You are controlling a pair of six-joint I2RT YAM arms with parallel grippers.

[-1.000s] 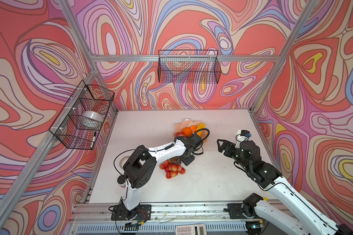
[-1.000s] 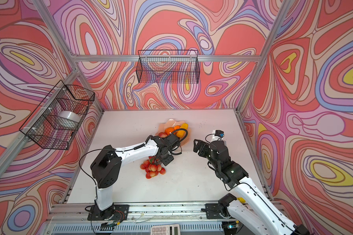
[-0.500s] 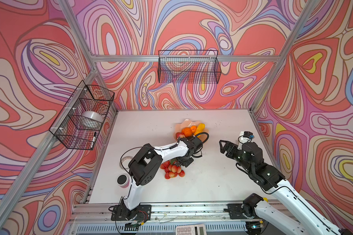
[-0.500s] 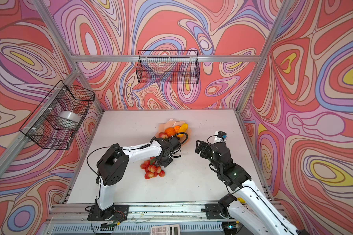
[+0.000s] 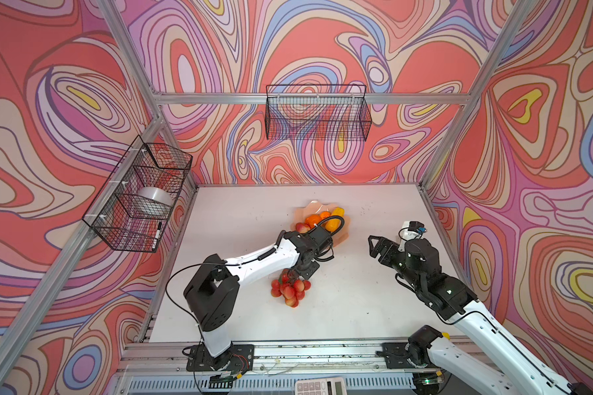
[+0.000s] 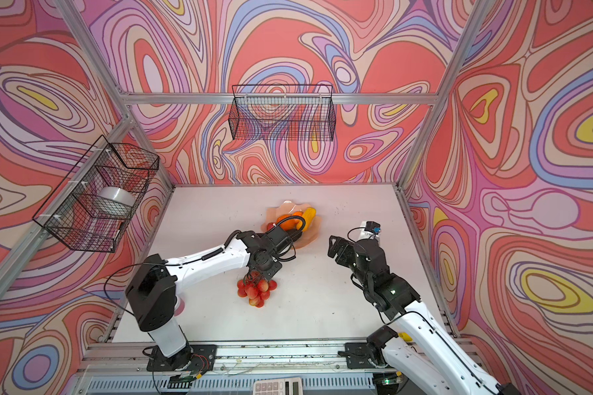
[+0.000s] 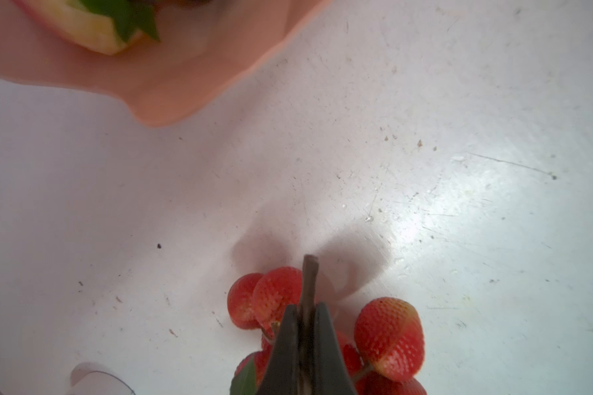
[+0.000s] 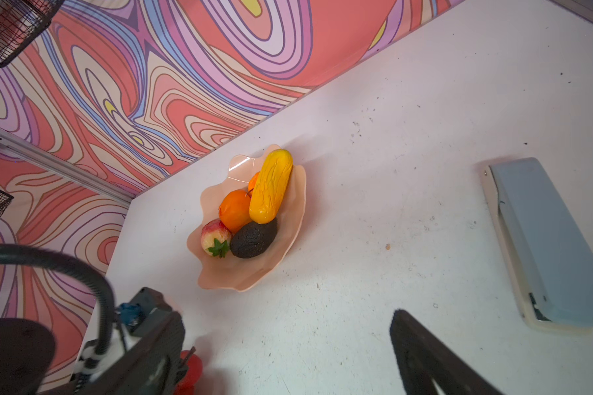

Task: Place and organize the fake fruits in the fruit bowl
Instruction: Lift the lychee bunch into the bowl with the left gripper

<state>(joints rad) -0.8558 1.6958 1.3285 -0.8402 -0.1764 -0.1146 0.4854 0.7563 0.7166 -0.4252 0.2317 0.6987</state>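
The white tabletop (image 5: 240, 219) carries the fruit bowl (image 5: 314, 207) toward its far middle in both top views.

Your right gripper (image 5: 372, 248) hangs to the right of the bowl, jaws spread and empty, hardly shifted from a second ago. Your left gripper (image 5: 288, 275) points down on the near side of the bowl. Over the past second its jaws have drawn together on the bunch of small red-pink balls (image 5: 290, 290). The bunch is just lifting off the tabletop outside the bowl, near it but apart, in much the same place as before.

Only the right wrist view shows you what the bowl holds, which the left arm partly covers in the top views:
- The long yellow-orange fruit (image 8: 271, 186) leans across the pile.
- The dark avocado (image 8: 254, 239) lies beside it.
- There are two oranges (image 8: 235, 210).
- The red-yellow peach (image 8: 214, 237) sits at the rim.

Only the left wrist view shows the grip: the jaws are pressed onto the bunch's dark stem (image 7: 309, 284), which juts out past them.
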